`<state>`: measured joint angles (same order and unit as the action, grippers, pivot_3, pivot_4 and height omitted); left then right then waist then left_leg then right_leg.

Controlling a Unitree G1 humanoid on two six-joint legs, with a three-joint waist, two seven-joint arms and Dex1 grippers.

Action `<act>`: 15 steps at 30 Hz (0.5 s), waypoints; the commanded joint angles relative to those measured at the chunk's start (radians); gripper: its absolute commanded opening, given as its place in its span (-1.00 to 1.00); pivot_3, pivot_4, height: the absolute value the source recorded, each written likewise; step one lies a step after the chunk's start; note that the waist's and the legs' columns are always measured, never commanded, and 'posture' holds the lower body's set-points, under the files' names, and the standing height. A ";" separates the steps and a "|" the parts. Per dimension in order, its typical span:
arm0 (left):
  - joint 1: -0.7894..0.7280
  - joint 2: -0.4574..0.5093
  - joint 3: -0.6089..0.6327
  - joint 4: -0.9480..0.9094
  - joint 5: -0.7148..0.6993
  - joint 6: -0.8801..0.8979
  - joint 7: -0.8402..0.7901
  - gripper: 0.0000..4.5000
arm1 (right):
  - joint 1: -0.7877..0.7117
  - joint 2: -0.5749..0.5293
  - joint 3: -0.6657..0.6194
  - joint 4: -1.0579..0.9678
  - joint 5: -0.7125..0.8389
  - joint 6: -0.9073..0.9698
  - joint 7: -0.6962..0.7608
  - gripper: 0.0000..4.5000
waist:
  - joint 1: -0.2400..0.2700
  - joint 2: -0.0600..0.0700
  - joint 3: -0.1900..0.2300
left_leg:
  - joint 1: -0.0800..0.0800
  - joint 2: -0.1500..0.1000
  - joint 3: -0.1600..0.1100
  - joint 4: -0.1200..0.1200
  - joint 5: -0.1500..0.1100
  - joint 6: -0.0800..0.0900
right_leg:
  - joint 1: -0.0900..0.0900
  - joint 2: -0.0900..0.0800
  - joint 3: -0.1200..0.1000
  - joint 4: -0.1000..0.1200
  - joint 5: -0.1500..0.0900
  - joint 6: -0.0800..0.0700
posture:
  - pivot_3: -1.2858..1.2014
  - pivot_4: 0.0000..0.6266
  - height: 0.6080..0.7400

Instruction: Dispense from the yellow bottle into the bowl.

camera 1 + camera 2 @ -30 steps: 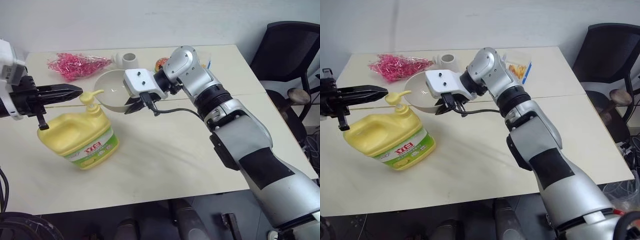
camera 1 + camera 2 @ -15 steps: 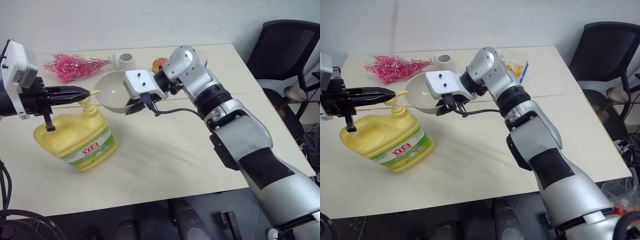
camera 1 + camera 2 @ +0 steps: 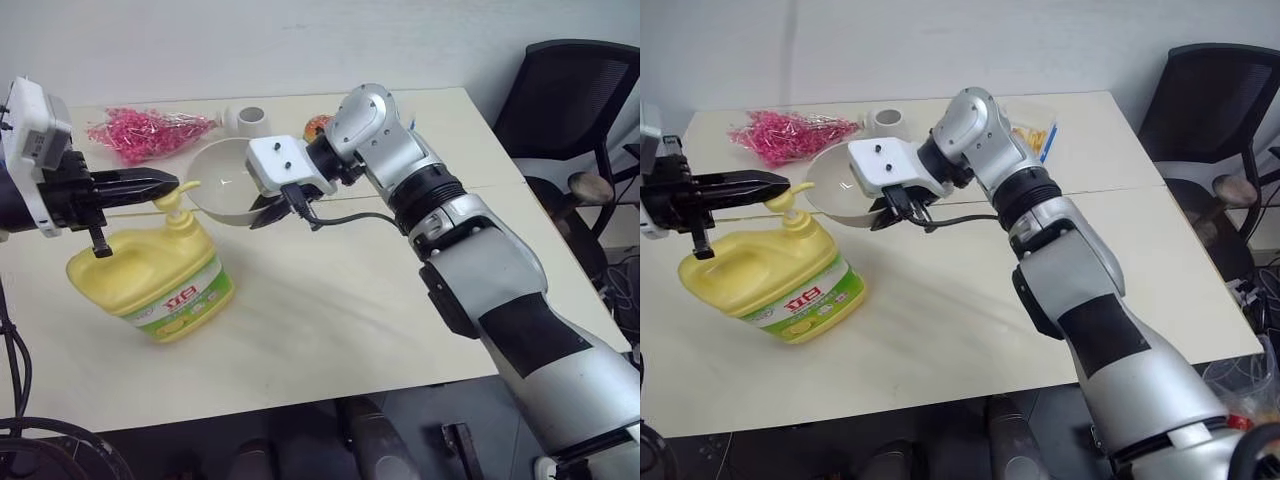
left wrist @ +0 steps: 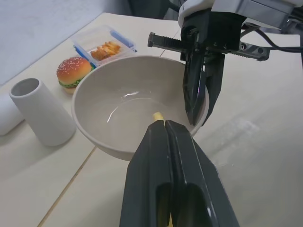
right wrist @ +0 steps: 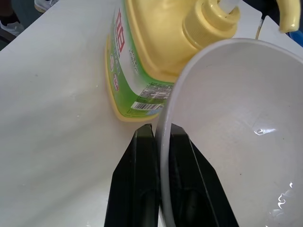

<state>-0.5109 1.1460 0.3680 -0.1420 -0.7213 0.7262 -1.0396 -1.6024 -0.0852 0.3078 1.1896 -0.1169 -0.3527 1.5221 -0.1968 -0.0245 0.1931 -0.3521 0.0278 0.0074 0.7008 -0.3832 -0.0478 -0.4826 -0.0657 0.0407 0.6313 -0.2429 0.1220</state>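
Right wrist view, fingers (image 5: 163, 156) pinching bowl (image 5: 236, 132) rim

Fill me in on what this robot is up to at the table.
It is set up to pump from the yellow bottle into the bowl. The right gripper is shut on the bowl's rim and holds it tilted beside the pump spout. The left gripper, fingers closed, sits over the pump head. The bowl's inside looks glossy; whether anything has been dispensed is unclear. A white vase, toy burger and pink bag lie behind.
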 commanded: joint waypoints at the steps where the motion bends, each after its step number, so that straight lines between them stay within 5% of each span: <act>1: 0.021 0.013 0.038 -0.023 -0.001 0.006 -0.003 -0.99 | -0.043 0.003 -0.023 -0.009 0.007 -0.015 0.016 -1.00 | 0.000 0.000 0.000 | 0.000 0.000 0.000 0.000 0.000 0.000 | 0.000 0.000 0.000 0.000 0.000 0.000 | 0.03 -0.52 1.00; 15: 0.111 0.023 0.038 -0.059 0.006 0.047 -0.003 -0.99 | -0.047 0.000 -0.024 -0.012 0.011 -0.029 0.046 -1.00 | 0.001 0.000 0.000 | 0.001 0.000 0.000 0.000 0.000 0.000 | 0.001 0.000 0.000 0.002 0.000 0.000 | 0.03 -0.52 1.00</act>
<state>-0.4261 1.1590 0.4325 -0.1897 -0.7252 0.7483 -1.0393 -1.6026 -0.0850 0.3078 1.1897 -0.1183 -0.3702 1.5349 -0.1961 -0.0243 0.1929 -0.3507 0.0275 0.0074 0.7012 -0.3830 -0.0481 -0.4818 -0.0661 0.0407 0.6333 -0.2430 0.1219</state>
